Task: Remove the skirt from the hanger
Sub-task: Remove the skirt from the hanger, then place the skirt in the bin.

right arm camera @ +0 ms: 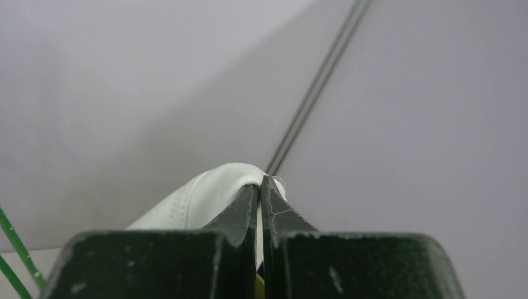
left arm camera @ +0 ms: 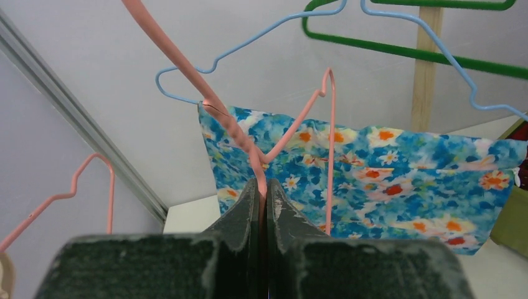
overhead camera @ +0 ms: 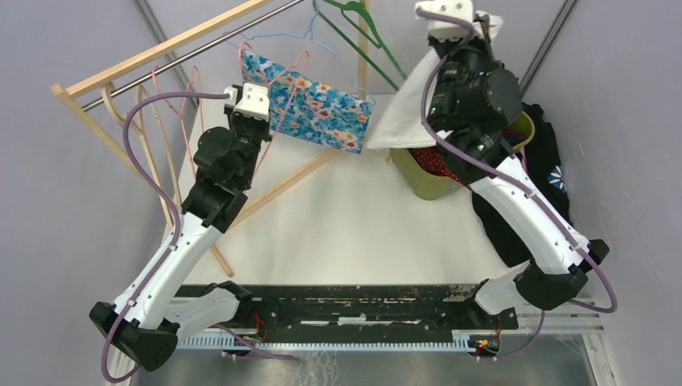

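Observation:
The skirt (overhead camera: 310, 104) (left arm camera: 386, 168) is blue with orange and white flowers and hangs on a blue wire hanger at the back of the table. My left gripper (left arm camera: 263, 184) (overhead camera: 265, 92) is shut on a pink hanger's wire just in front of the skirt's left half. High at the back right, my right gripper (right arm camera: 259, 180) (overhead camera: 474, 20) is shut on the top edge of a white cloth (right arm camera: 199, 199) (overhead camera: 402, 112). This cloth hangs down to the skirt's right edge; whether it is part of the skirt I cannot tell.
A wooden rack (overhead camera: 145, 60) with a metal rod (overhead camera: 201, 52) crosses the back left and carries more pink hangers (overhead camera: 173, 100), the blue one (left arm camera: 261, 37) and a green one (left arm camera: 405, 47). A yellow-green bin (overhead camera: 426, 181) with red cloth stands under the right arm, with a black garment (overhead camera: 555, 161) beside it.

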You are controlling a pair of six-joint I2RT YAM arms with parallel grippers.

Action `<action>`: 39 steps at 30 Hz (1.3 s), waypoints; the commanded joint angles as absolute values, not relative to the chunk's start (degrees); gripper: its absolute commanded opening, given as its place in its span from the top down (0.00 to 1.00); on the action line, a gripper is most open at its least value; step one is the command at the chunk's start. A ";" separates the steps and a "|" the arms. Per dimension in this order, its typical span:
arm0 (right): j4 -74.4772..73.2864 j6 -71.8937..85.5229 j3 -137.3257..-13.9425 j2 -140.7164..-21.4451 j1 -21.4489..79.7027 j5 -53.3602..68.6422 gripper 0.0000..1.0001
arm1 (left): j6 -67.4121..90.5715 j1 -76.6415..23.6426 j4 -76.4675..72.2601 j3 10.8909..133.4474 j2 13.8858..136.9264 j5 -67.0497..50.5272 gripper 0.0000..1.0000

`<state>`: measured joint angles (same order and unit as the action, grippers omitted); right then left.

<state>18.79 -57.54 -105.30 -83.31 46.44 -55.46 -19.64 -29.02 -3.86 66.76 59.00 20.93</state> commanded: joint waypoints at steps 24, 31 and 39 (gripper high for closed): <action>-18.52 10.24 -92.43 -101.55 12.24 -36.91 0.99 | -24.17 -28.96 -3.78 66.16 55.06 26.64 0.97; -20.67 34.70 -84.16 -108.01 10.83 -20.22 0.99 | -24.76 -28.93 -2.00 66.20 53.50 31.62 0.97; -27.52 37.67 -89.53 -112.72 9.75 -15.24 0.63 | -26.44 -28.97 -3.62 69.03 55.79 36.67 0.97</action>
